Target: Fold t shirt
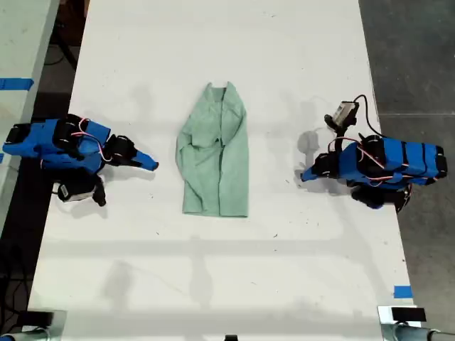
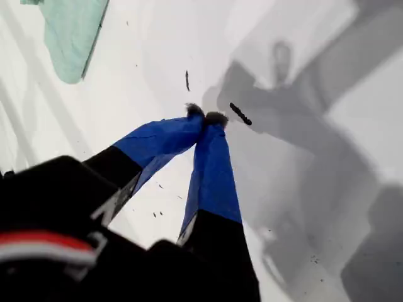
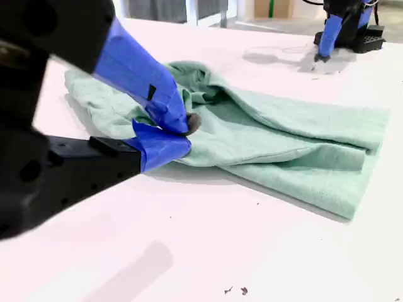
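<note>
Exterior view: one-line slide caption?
Folded mint-green t shirt lies mid-table between two blue SO-100 arms, both tools clear of the fabric.

— What carries everything here?

— A long white bench (image 1: pixel 213 270), bare over most of its top, with small dark specks (image 2: pixel 239 114) scattered on it.

— And around it?

— Dark grey floor (image 1: pixel 412 57) along the exterior view's right. On the exterior view's left, a pale surface (image 1: pixel 21 42) with a strip of blue tape (image 1: pixel 15 84) across it.

— Any more tape?

— A small blue piece (image 1: pixel 402 291) on the bench edge, near the exterior view's lower right corner.
</note>
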